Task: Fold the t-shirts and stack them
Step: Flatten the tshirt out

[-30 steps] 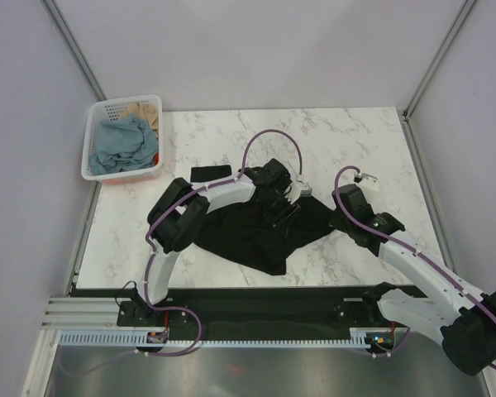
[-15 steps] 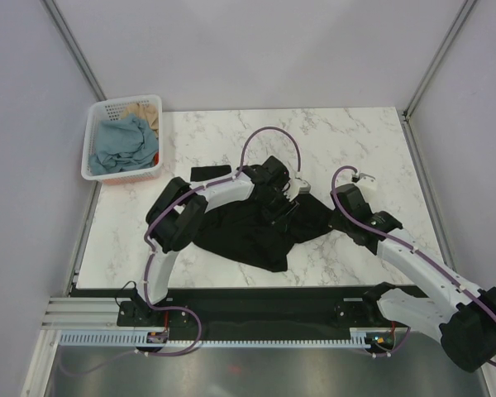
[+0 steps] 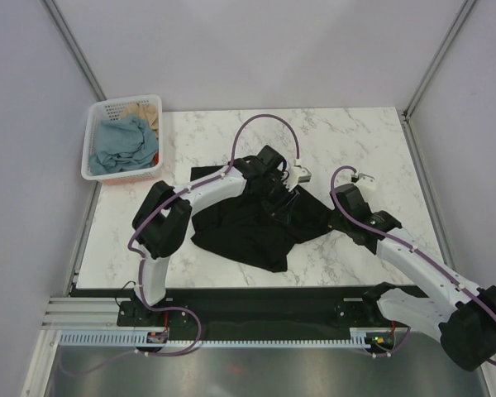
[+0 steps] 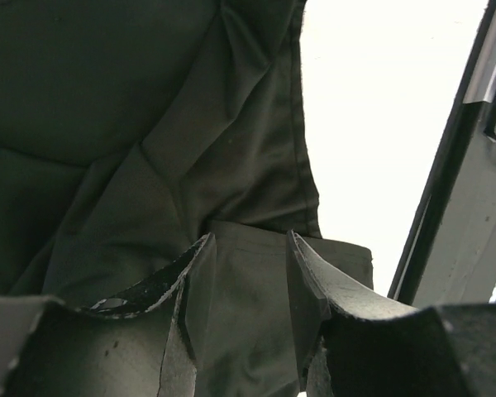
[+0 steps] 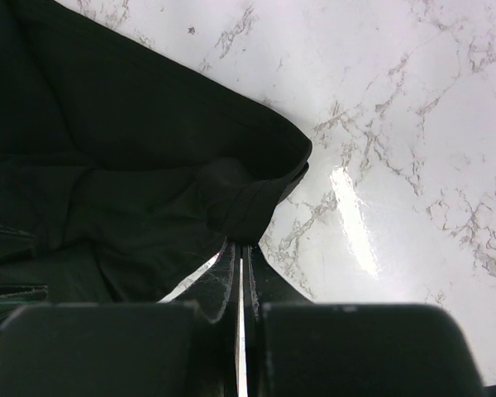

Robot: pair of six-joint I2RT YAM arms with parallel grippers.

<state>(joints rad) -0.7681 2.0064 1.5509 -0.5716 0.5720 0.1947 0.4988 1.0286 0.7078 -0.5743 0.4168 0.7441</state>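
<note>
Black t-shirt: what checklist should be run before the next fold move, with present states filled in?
1. Right gripper shut on black t-shirt edge: ok.
2. Left gripper gripping fabric: not ok; jaws apart, cloth lying between them.
3. Shirt lying flat: not ok; crumpled and creased.
4. Shirt wholly on marble table: not ok; right gripper holds an edge up.
5. Collar position known: cannot tell.

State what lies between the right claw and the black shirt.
Nothing. In the right wrist view the right claw's shut tips pinch a bunched fold at the black shirt's edge, with bare marble table beside it.
</note>
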